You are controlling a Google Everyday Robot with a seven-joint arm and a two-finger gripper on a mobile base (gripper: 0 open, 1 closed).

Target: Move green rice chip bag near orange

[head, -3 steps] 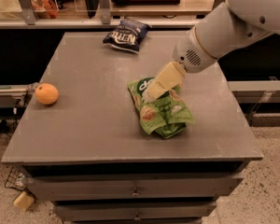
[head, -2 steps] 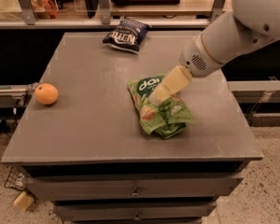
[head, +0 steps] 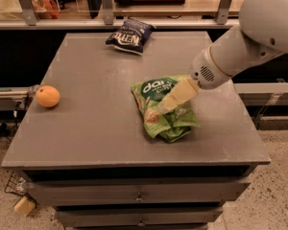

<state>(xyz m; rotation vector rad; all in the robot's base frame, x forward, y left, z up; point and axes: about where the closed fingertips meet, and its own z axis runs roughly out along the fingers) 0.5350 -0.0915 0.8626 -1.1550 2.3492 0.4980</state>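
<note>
The green rice chip bag lies crumpled on the grey table, right of centre, with its dark green lettered patch facing the far side. The orange sits at the table's left edge, far from the bag. My gripper comes down from the white arm at the upper right, and its pale fingers rest over the middle of the bag.
A dark blue chip bag lies at the table's far edge. The grey table has drawers under its front edge. A shelf with metal posts runs behind it. A small pale object lies on the floor at lower left.
The arm has shifted to the right and slightly down, so the gripper now sits over the bag's middle. The bag and the orange have not moved.
</note>
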